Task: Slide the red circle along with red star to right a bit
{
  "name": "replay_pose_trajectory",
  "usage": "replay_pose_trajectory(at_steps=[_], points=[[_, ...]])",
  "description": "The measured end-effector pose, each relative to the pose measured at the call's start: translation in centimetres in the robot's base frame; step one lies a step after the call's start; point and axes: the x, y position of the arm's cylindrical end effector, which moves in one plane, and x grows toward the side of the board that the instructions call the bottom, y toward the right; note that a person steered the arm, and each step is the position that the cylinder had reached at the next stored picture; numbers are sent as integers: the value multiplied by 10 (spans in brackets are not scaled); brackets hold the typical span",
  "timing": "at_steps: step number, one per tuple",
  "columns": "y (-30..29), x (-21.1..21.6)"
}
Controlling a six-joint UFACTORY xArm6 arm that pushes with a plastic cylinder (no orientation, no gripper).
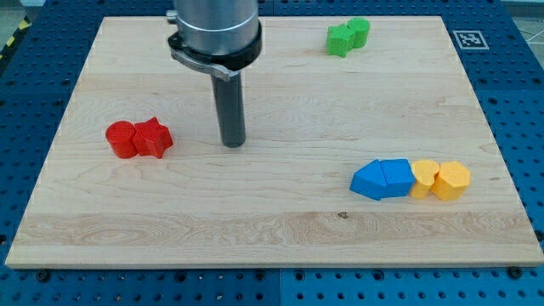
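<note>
The red circle [121,139] lies at the view's left on the wooden board, touching the red star [153,138] on its right. My tip [233,144] rests on the board to the right of the red star, about a block's width or two away, touching no block. The dark rod rises from the tip to the arm's grey body at the view's top.
A green star [340,40] and a green circle-like block [359,32] touch at the view's top right. Two blue blocks [382,179] and two yellow blocks [439,180] form a row at the lower right. The board [272,229] lies on a blue perforated table.
</note>
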Motion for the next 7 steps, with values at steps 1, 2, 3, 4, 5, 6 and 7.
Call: replay_pose_trajectory(at_steps=[1,2,3,4,5,6,7], points=[[-10,2],[-4,2],[-4,2],[0,17],[-44,66],[-119,63],[-179,32]])
